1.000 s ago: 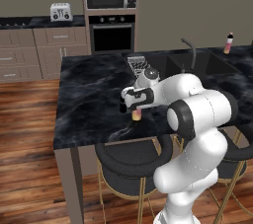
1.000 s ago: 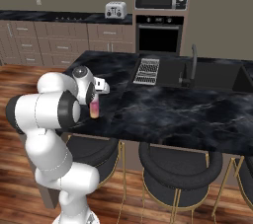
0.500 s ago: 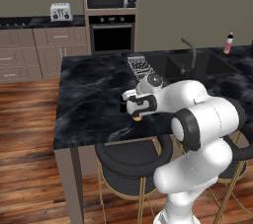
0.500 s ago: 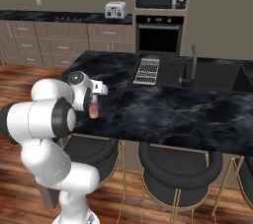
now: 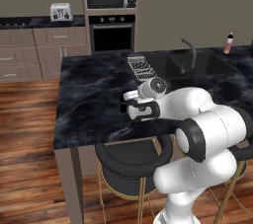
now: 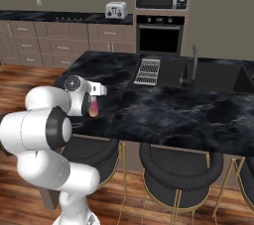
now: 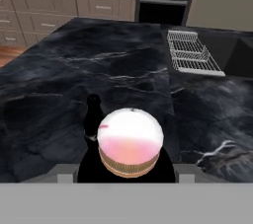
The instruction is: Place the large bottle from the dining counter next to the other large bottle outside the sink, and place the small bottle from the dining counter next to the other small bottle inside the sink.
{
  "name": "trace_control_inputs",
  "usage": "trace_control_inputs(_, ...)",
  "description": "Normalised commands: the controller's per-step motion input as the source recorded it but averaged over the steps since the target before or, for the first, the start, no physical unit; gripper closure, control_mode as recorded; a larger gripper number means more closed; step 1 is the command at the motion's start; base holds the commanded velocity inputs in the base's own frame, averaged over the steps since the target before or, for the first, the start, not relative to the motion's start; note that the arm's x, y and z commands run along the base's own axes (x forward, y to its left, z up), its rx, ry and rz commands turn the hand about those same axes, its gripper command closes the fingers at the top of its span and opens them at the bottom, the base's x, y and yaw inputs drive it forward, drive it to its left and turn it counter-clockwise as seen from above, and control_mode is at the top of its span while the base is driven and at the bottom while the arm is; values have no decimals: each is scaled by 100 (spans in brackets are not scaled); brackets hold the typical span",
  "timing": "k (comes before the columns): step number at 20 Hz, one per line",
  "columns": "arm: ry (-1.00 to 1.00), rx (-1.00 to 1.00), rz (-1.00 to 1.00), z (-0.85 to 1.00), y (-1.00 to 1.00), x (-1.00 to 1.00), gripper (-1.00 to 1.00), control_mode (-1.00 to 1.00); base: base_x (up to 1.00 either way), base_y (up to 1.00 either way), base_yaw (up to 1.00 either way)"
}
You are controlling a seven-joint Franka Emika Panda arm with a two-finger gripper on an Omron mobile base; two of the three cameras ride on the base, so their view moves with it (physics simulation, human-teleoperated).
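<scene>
My gripper [image 6: 94,101] is shut on the large pink-yellow bottle [image 6: 93,108], held just above the near left part of the dining counter [image 6: 163,112]. In the hand view the bottle's round white-and-pink end [image 7: 131,139] sits between the fingers. The small black bottle [image 7: 92,117] stands upright on the marble just beyond it. The other large bottle [image 5: 228,43] stands on the counter beyond the sink [image 5: 197,66]. The other small bottle is out of view.
A ribbed metal drain rack [image 6: 149,71] lies left of the basin, and the dark curved faucet [image 6: 191,64] rises at its edge. Black stools [image 6: 176,169] stand under the counter's near edge. A toaster [image 5: 61,12], oven and microwave line the back wall.
The arm's elbow has swung down and back, away from the counter, and the hand has turned. The gripper and the large bottle have stayed almost in place over the counter's near edge.
</scene>
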Motion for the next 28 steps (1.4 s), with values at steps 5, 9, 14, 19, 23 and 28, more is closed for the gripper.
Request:
trace_control_inputs(5,-2,4,-1,29,-4,0,100,-100,0,0,0)
trace_control_inputs(9,0,5,0,3,-4,0,100,-100,0,0,0)
trace_control_inputs(14,0,1,0,-1,0,0,100,-100,0,0,0)
trace_control_inputs(19,0,0,0,-4,0,0,100,-100,0,0,0)
trace_control_inputs(23,0,0,0,-4,0,0,100,-100,0,0,0)
trace_control_inputs(28,0,0,0,-1,0,0,100,100,-1,0,0)
